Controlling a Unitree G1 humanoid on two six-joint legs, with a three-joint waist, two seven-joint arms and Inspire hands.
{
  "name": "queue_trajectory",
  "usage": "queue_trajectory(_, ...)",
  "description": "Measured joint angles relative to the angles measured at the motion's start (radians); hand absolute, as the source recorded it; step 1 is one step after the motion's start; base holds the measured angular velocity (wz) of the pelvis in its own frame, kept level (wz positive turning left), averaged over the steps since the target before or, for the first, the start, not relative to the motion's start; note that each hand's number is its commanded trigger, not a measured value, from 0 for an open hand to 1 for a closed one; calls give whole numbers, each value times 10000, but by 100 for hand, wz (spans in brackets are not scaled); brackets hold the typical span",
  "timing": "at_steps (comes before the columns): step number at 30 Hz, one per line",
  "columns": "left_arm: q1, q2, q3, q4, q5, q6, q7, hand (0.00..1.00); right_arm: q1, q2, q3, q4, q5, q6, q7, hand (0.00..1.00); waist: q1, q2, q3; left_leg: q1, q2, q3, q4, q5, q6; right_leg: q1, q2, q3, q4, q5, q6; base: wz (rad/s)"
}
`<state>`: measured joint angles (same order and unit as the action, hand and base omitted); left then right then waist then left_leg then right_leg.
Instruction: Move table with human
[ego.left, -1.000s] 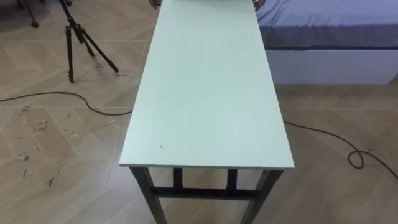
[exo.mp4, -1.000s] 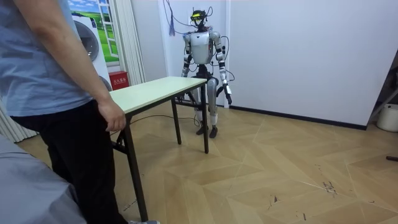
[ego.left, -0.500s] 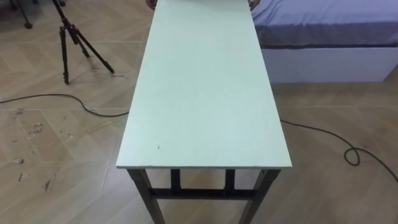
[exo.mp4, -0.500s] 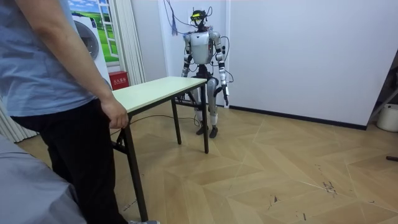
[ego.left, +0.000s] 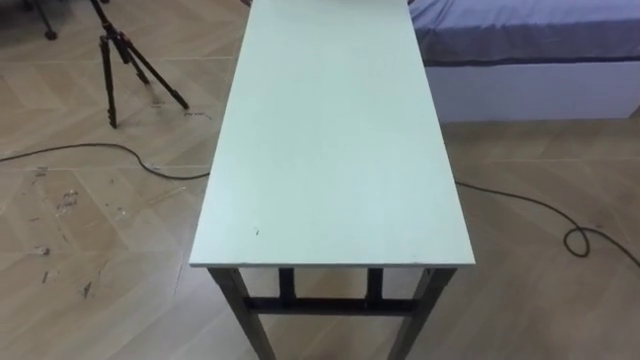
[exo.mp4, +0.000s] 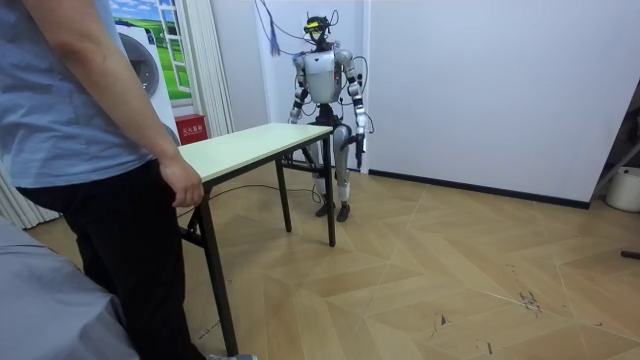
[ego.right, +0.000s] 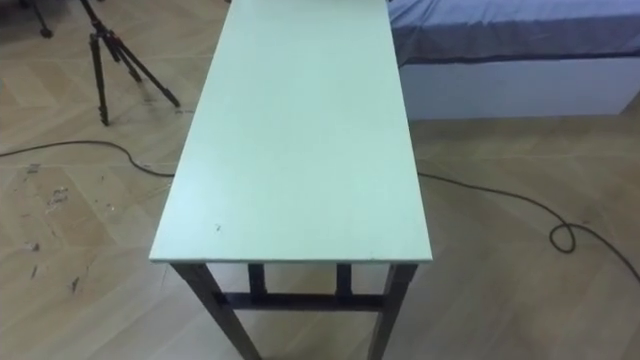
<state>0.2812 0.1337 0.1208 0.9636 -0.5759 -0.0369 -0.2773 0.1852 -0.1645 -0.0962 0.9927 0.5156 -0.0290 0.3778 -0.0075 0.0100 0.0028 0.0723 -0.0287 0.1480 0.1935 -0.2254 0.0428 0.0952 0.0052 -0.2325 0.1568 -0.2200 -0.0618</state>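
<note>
- The table (ego.left: 330, 150) is standing on the wooden floor with all its legs down, its long pale green top running straight away from the robot.
- Its near short end is lying just below the robot's head camera. The far end is reaching toward the person, with the bed (ego.left: 530, 50) to its right and a tripod (ego.left: 125, 60) well off to its left.
- In the room view, the person's hand (exo.mp4: 185, 190) is resting on the corner of their end of the table.
- The robot is standing upright at the opposite end, close to the white wall.
- The left hand (exo.mp4: 358, 143) is hanging beside the robot's hip, apart from the table. It is too small to tell whether it is open or closed.
- The right hand (exo.mp4: 294, 118) is sitting low near the table's corner. Its state and any contact cannot be told either.
- Judging by this, the robot is not yet gripping, so taking hold appears to be the step in hand.
- The table is looking stiff: a flat board on a dark metal frame that should not be flexing.
- It is probably moderately heavy, and awkward because of its length.
- The top is looking smooth, so palms laid flat on it would likely be slipping.
- A sound hold would be the near short edge, one hand close to each corner, hooking under the lip outside the legs.
</note>
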Motion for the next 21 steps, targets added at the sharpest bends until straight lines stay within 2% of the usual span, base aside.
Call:
queue_trajectory(4, 277, -14, -798, -1359, -1144, 8, -545, 0, 504, 31, 588, -1225, 795, 111, 588, 0, 101, -20, -5, -233, 18, 36, 62, 0, -1, -119, -21, -145, 128, 0, 0, 11)
queue_trajectory(6, 628, -50, -1454, -2378, -1936, 7, -847, 0, 959, 50, 1047, -2341, 1508, 249, 930, 0, 159, -26, -3, -297, 34, 105, 59, 0, -1, -239, -20, -142, 163, 0, 0, 0)
queue_trajectory(9, 779, -49, -2307, -3108, -2603, 30, -1039, 0, 1256, 157, 1787, -3279, 2600, 355, 1360, 0, 171, -41, -7, -257, 37, 29, 60, -1, -1, -219, -20, -140, 198, 1, 0, 0)
queue_trajectory(10, 797, -49, -2433, -3244, -2615, 33, -1086, 0, 1291, 197, 1910, -3445, 2795, 389, 1430, 0, 171, -24, -13, -251, 37, 30, 60, -1, -1, -216, -20, -138, 205, 1, 0, 0)
queue_trajectory(12, 846, -151, -2636, -3825, -2817, 112, -1254, 0, 1359, 466, 2072, -4022, 3121, 520, 1627, 0, 168, -39, 58, -244, 47, 20, 59, -1, -1, -257, -21, -141, 308, 1, 0, 0)
queue_trajectory(15, 845, -293, -2749, -4407, -3331, 145, -1292, 0, 1304, 574, 2438, -4437, 3651, 528, 1733, 0, 179, -26, 73, -244, 44, 5, 60, -4, 5, -244, -28, -150, 341, 1, 0, 0)
queue_trajectory(19, 820, -282, -3106, -4739, -3874, 143, -1263, 0, 1305, 506, 2949, -4832, 4657, 521, 1757, 0, 219, 45, 85, -242, 58, -11, 99, -46, 75, -257, -28, -167, 466, 0, 0, 0)
queue_trajectory(21, 819, -234, -3370, -5080, -4180, 144, -1259, 0, 1295, 334, 3385, -5188, 5145, 514, 1775, 0, 249, 44, 99, -264, 60, -1, 124, -54, 88, -270, -29, -172, 478, 1, -1, 0)
